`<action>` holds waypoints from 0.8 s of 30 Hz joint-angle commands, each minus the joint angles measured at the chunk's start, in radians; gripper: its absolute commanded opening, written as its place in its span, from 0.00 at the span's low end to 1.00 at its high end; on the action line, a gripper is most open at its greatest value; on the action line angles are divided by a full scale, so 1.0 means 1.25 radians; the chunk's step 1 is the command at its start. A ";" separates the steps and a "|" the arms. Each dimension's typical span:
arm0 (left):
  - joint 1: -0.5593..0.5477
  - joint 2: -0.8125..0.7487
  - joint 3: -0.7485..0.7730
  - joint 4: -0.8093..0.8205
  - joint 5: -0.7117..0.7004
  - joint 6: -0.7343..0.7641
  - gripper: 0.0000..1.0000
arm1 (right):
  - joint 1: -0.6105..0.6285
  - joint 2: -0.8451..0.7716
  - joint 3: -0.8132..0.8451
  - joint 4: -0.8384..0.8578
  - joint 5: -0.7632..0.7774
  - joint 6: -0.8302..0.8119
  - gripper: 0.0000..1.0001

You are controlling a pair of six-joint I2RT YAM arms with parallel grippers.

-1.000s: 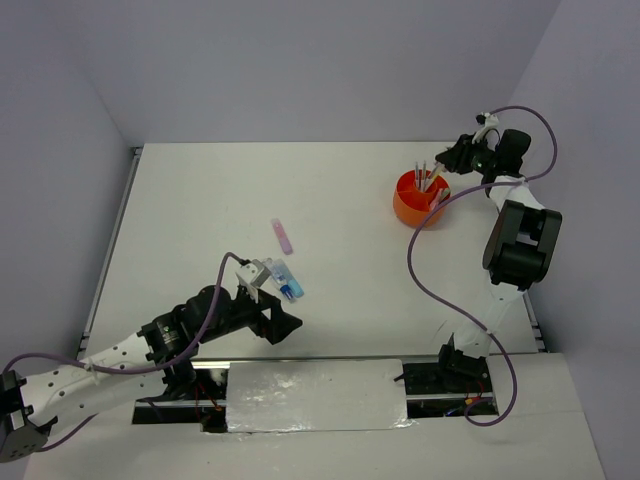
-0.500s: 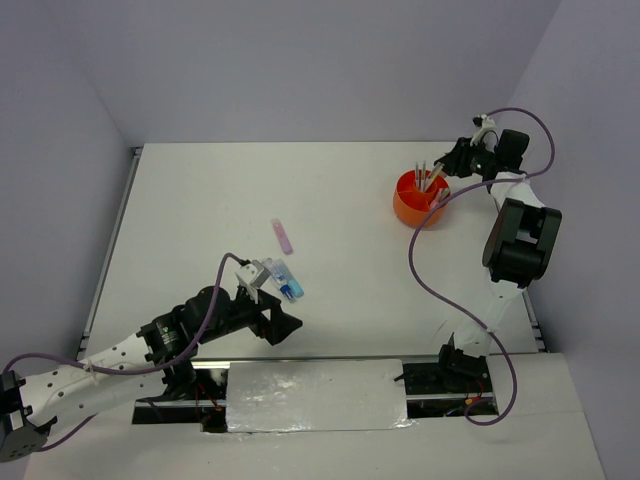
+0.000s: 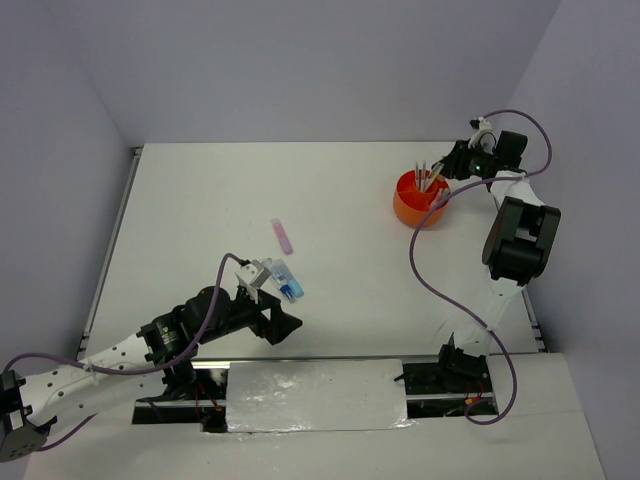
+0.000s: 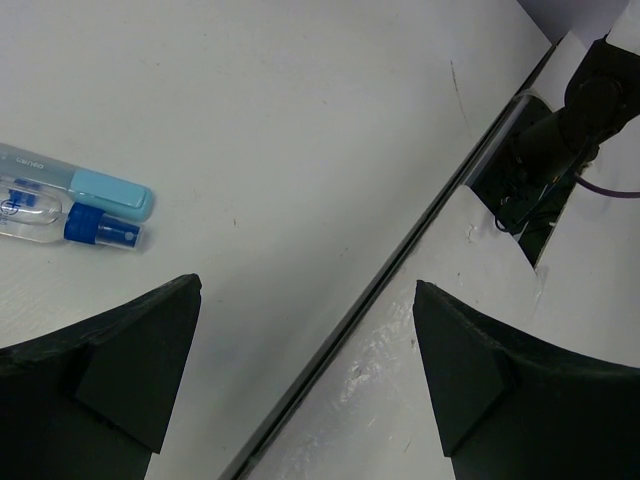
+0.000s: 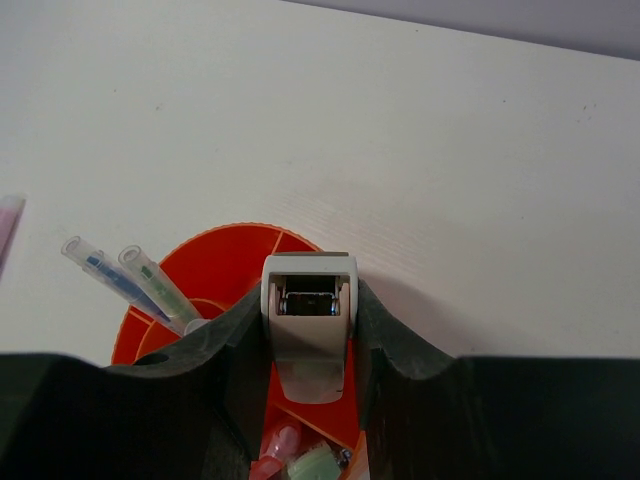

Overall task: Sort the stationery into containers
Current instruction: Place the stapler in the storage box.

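The round orange organiser (image 3: 412,208) stands at the back right with thin pens (image 3: 427,176) upright in it. My right gripper (image 3: 458,160) hovers over its far rim. In the right wrist view that gripper (image 5: 308,298) is shut on a small grey-white block-shaped piece (image 5: 308,340) above the organiser (image 5: 215,265). Clear pens (image 5: 115,275) and pink and green sticks (image 5: 300,460) sit in its compartments. A pink stick (image 3: 282,236) lies mid-table. A light blue stick (image 4: 90,187) and a blue-and-clear piece (image 4: 70,222) lie side by side just beyond my open, empty left gripper (image 4: 305,300).
The table's front edge with a dark metal rail (image 4: 400,265) runs under the left gripper (image 3: 281,323). A foil-covered panel (image 3: 315,395) lies between the arm bases. Purple-grey walls close the table on three sides. A purple cable (image 3: 425,270) loops beside the right arm.
My right gripper has lowered slightly over the organiser with the grey-white piece held. The left arm has not moved.
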 commanded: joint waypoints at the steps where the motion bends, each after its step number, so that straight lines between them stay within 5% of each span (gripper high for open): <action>1: -0.005 -0.007 0.004 0.023 -0.011 0.025 0.99 | -0.003 0.000 0.038 -0.011 -0.029 -0.024 0.29; 7: -0.006 -0.006 0.004 0.023 -0.019 0.029 0.99 | -0.005 -0.011 0.024 0.004 -0.040 -0.026 0.35; 8: -0.006 -0.006 0.004 0.023 -0.020 0.029 0.99 | -0.006 -0.011 0.022 0.003 -0.045 -0.028 0.47; 9: -0.006 -0.005 0.004 0.023 -0.020 0.029 0.99 | -0.005 -0.011 0.023 0.002 -0.050 -0.031 0.99; 20: -0.007 -0.005 0.001 0.023 -0.027 0.030 0.99 | -0.008 -0.052 -0.010 0.052 -0.028 0.001 1.00; 24: -0.006 0.001 0.012 -0.007 -0.083 0.018 0.99 | -0.013 -0.108 -0.042 0.132 0.184 0.108 1.00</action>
